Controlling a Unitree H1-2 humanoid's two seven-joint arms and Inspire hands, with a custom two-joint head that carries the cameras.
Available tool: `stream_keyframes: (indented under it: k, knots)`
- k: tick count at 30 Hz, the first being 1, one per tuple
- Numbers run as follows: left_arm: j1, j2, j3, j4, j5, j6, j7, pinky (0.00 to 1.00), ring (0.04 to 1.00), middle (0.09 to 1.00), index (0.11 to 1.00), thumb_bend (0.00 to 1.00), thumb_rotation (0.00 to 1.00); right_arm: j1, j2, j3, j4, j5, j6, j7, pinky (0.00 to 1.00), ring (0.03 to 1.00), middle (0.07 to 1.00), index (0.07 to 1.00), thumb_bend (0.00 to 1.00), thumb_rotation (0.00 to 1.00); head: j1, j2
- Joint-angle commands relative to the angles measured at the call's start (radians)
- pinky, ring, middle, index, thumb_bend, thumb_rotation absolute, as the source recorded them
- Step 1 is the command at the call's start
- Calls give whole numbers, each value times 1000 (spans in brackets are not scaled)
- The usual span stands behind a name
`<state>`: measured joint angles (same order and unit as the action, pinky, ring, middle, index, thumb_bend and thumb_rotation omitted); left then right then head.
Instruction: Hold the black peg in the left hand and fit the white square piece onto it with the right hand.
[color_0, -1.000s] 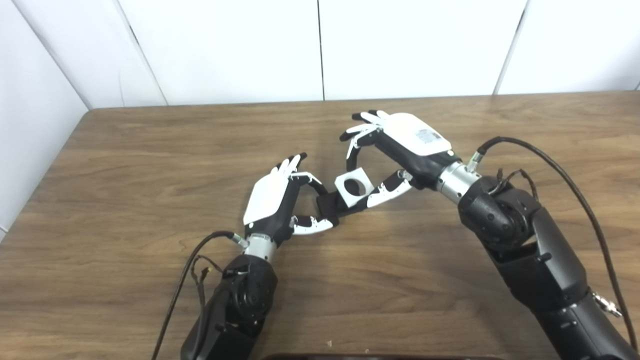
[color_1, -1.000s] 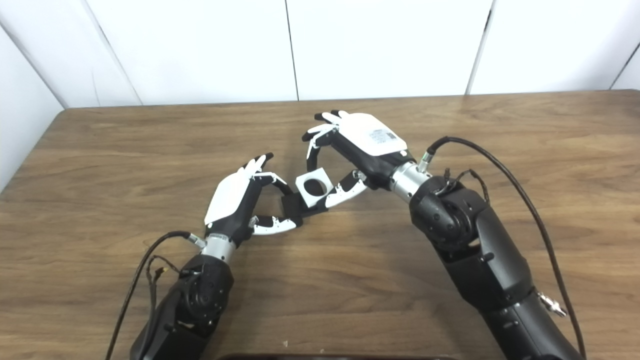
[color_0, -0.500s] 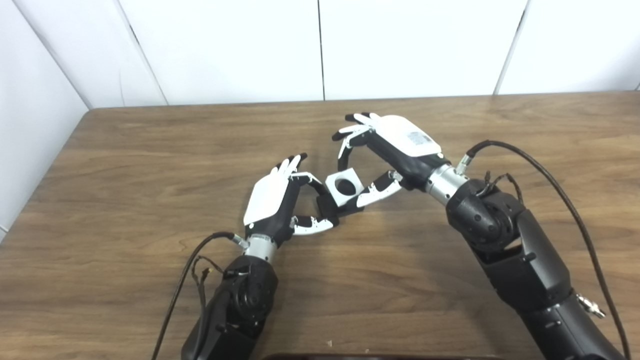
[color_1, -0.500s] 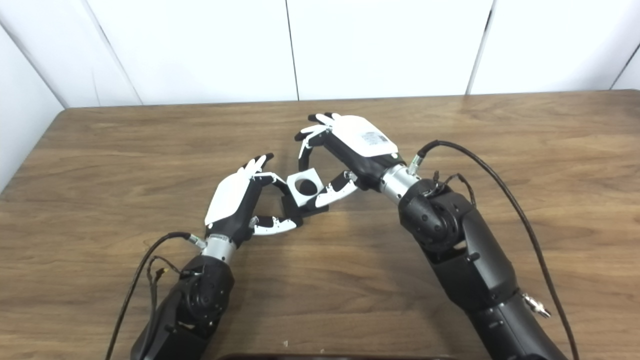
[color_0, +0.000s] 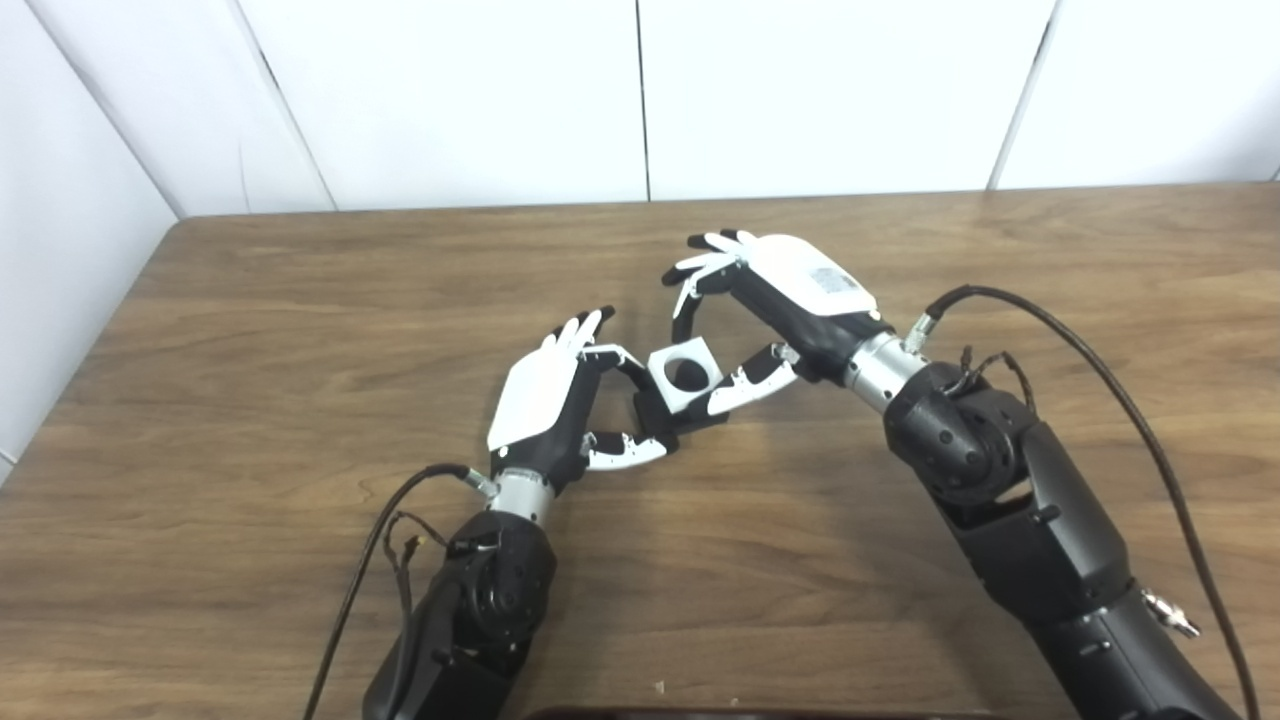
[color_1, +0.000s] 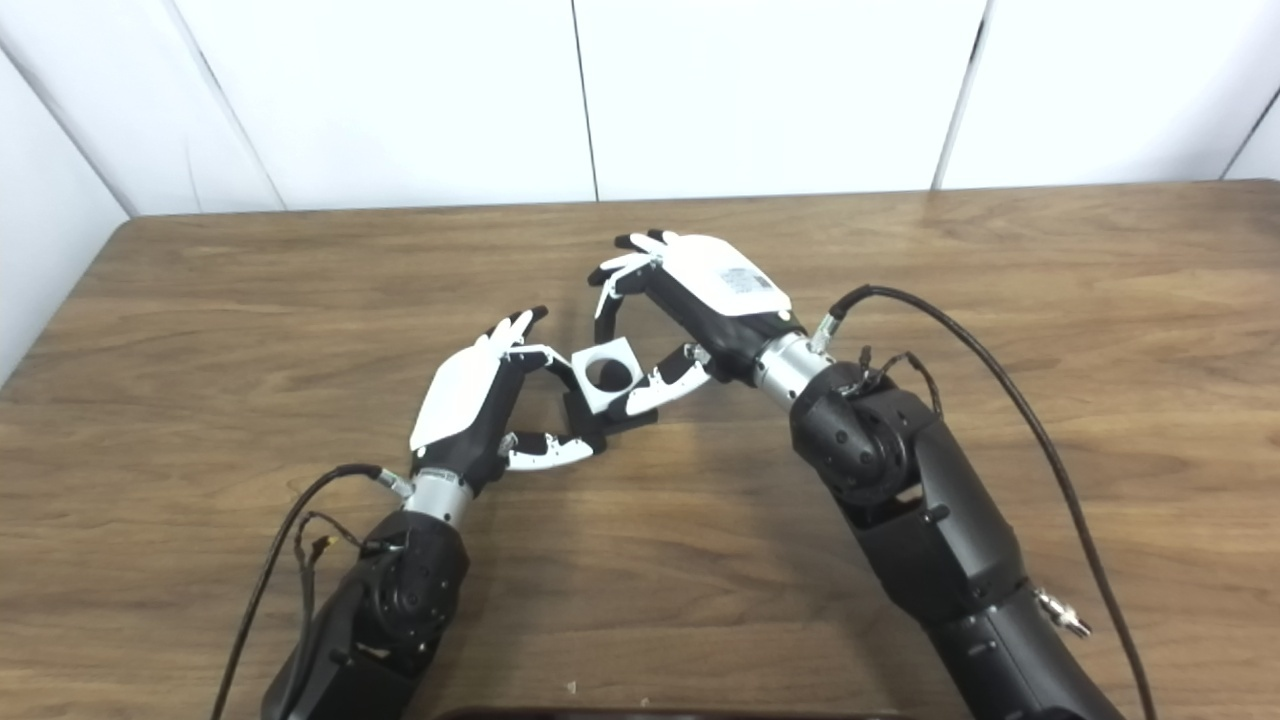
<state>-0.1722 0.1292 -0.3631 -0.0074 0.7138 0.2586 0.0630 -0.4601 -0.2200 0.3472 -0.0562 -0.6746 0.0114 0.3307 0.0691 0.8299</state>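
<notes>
White square piece (color_0: 685, 374) over black peg (color_0: 652, 411), table (color_0: 250, 330) open around

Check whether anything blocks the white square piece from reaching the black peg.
Nothing visible does. The white square piece, held by the right hand, already sits against the black peg in the left hand.

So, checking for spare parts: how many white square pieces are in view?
1. The white square piece is held in the right hand, up against the black peg in the left hand; none visible elsewhere.
</notes>
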Motion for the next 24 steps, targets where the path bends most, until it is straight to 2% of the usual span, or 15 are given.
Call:
stream_keyframes:
  k: [1, 13, 24]
  knots:
    - [21, 15, -14, 28, 27, 28, -33, 1000, 1000, 982, 491, 519, 84, -33, -2, -5, -10, 0, -28, -34, 1000, 949, 813, 481, 522, 139, -1, 2]
    - [17, 31, -14, 16, 34, 38, -54, 1000, 1000, 987, 492, 518, 86, -39, -20, -14, -17, -4, -22, -40, 1000, 953, 812, 480, 524, 139, -15, 5]
    - [24, 18, -17, 2, 36, 44, -49, 1000, 1000, 982, 491, 519, 85, -24, -35, -16, 14, 4, -29, -54, 1000, 934, 802, 481, 524, 137, 4, 19]
